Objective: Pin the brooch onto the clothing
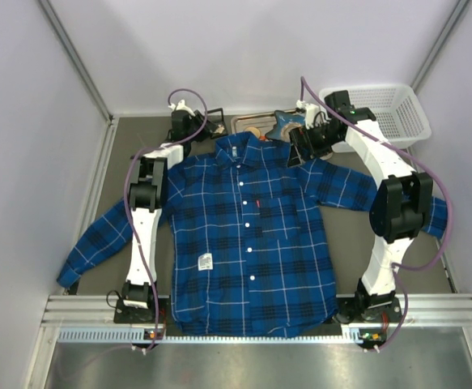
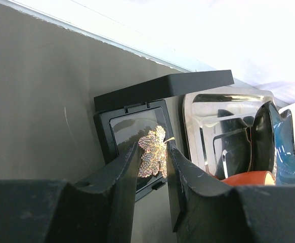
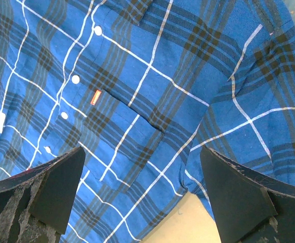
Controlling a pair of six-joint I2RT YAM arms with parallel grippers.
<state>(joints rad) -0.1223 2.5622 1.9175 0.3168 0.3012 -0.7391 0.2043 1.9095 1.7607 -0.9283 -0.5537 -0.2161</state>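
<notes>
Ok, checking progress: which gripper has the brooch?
Neither yet: the left gripper is closing its fingertips around the brooch. The right gripper hangs wide open above the shirt.

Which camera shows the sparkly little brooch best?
The left wrist view: the brooch sits big and clear between the fingers of the left tool. In the top view it is too tiny to spot, and the right wrist view shows only the shirt.

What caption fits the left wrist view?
Left end effector closing around the brooch in its open black case, beside a steel tray.
</notes>
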